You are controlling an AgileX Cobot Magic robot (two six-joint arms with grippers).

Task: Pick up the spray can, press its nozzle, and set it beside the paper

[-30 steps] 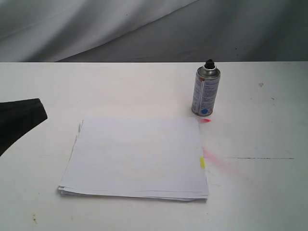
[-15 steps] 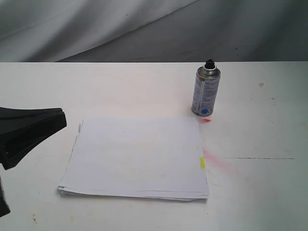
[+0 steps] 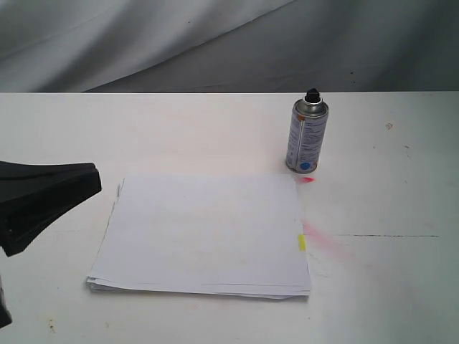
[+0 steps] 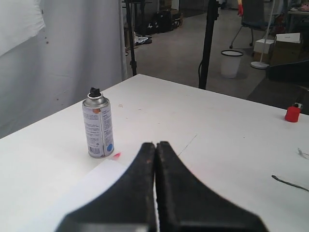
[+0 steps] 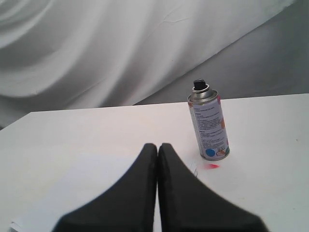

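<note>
The silver-grey spray can [image 3: 307, 137] stands upright on the white table, just beyond the far right corner of the paper [image 3: 204, 233]. Its black nozzle [image 3: 313, 94] is on top and a blue dot shows near its base. The stack of white paper has a small yellow tab [image 3: 301, 242] on its right edge. My left gripper [image 3: 93, 178] comes in from the left edge, shut and empty, just left of the paper. In the left wrist view the left gripper [image 4: 155, 144] points toward the can [image 4: 98, 124]. My right gripper [image 5: 158, 145] is shut and empty, with the can [image 5: 208, 128] ahead of it; it does not show in the exterior view.
Pink-red spray marks [image 3: 323, 241] stain the table by the paper's right edge and at the can's base. A thin dark line [image 3: 387, 236] runs along the table on the right. A grey draped backdrop [image 3: 215, 43] hangs behind the table. A small red object [image 4: 292, 113] sits near the table's far edge.
The left gripper came in from the left edge toward the paper a second ago; over the last half second it has barely moved. The can and paper stayed put.
</note>
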